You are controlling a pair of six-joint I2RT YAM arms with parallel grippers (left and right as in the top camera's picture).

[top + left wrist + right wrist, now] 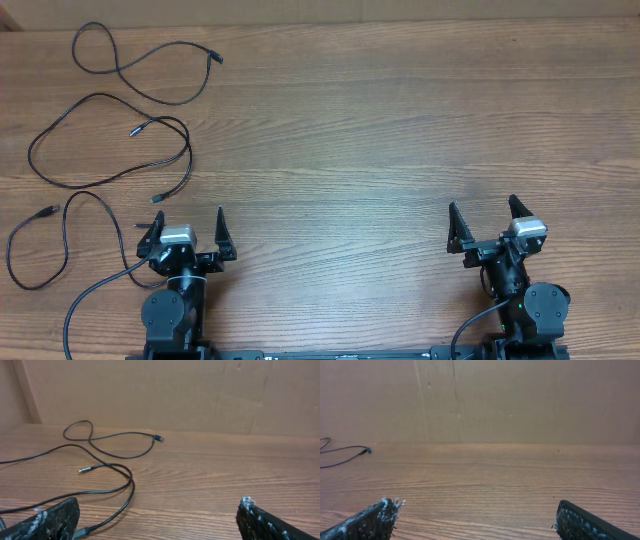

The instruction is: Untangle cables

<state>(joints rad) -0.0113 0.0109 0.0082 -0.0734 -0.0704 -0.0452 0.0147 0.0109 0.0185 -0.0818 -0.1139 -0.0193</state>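
Black fingers of the left gripper (pixel 190 214) and the right gripper (pixel 483 203) stand spread wide at the bottom of the overhead frame. Neither grasps anything, and both hover well above the wooden table (pixel 380 120).

All three cables lie at the left of the overhead frame. The near cable (pixel 66 232) curls at lower left, and one end runs in beside the left gripper's outer finger. Whether it touches that finger cannot be told. Above it the middle cable (pixel 189 150) makes a wide loop that crosses itself, with both plugs on bare wood. The far cable (pixel 120 66) sits at upper left in a loose figure-eight, its plug pointing right.

No cable appears to cross either of the others, and a strip of table shows between each pair. On that evidence the untangling looks done or very nearly so. At most, the self-crossing loops of the middle and far cables could be pulled open, and the near cable's end drawn away from the left gripper.
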